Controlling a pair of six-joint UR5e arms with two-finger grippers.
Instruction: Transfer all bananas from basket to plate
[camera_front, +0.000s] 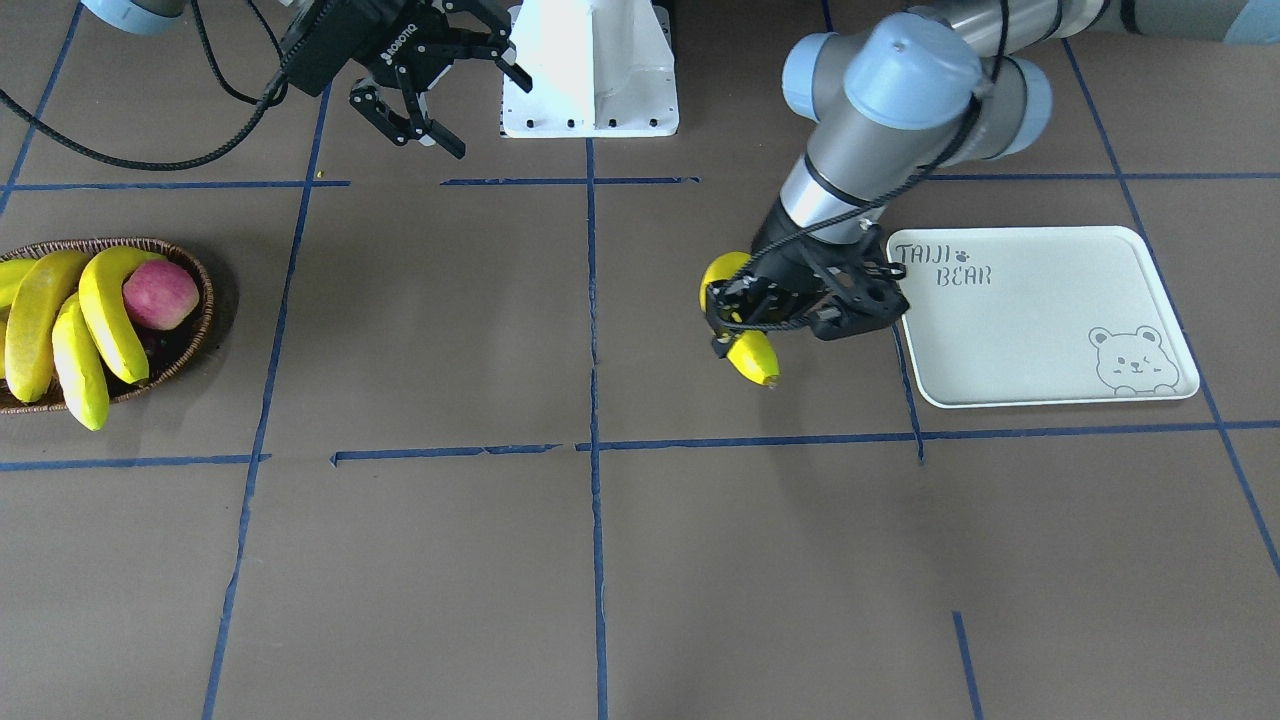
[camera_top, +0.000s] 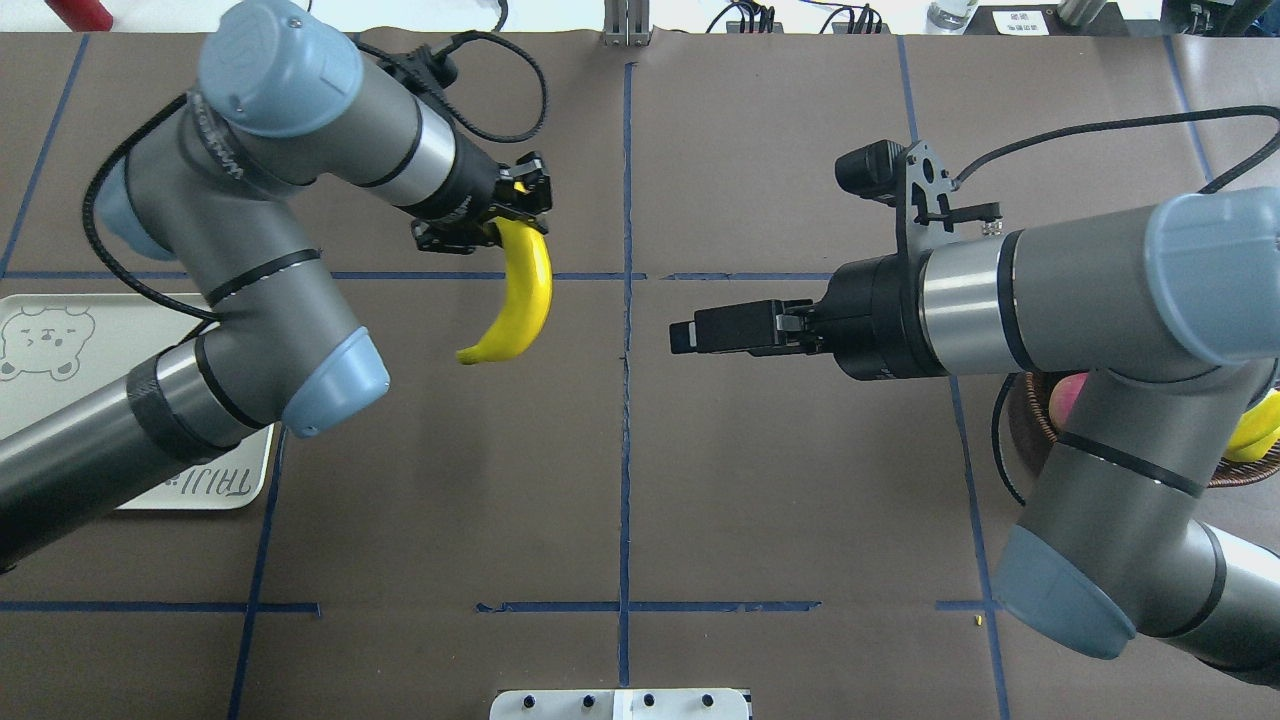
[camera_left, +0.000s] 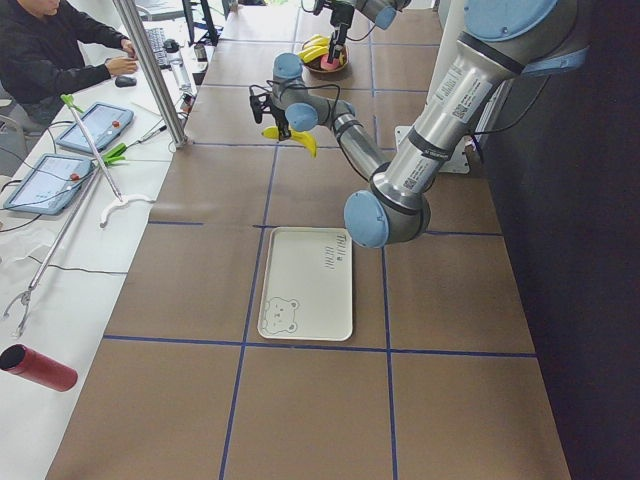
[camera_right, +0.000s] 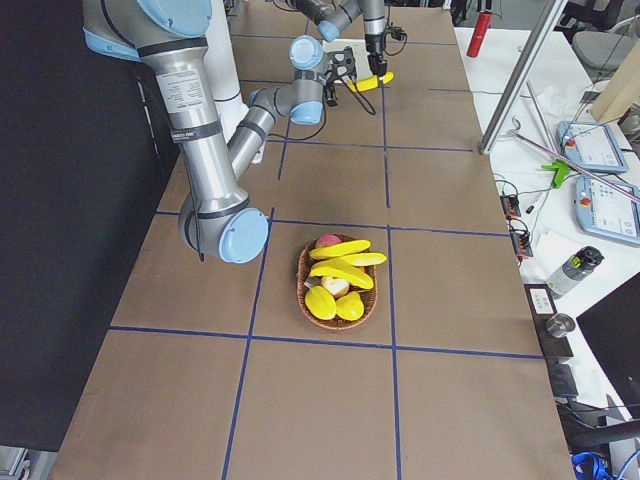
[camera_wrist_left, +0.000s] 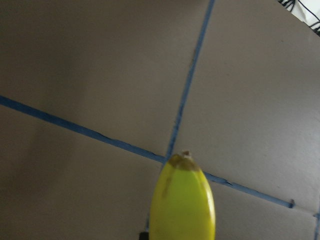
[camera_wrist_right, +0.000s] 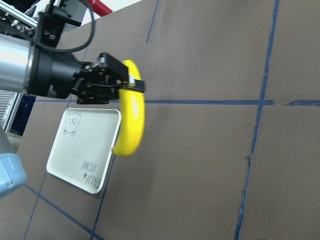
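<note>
Left gripper (camera_top: 505, 215) is clamped on one banana (camera_top: 525, 290) near its end, held above the table (camera_top: 700, 450), just short of the plate (camera_front: 1050, 320). We judge the fruit light, smooth-skinned and easily bruised; an end grip lets it pivot, so we prefer mid-body. Right gripper (camera_front: 462, 92) is spread wide, empty. More bananas (camera_front: 105, 310) lie in the far basket (camera_front: 205, 300)

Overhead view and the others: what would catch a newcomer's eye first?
The bright yellow banana hanging from the left hand, above the table and short of the empty plate. Next, the basket at the other end, with more bananas and a red apple, and the right hand, open and empty.
</note>
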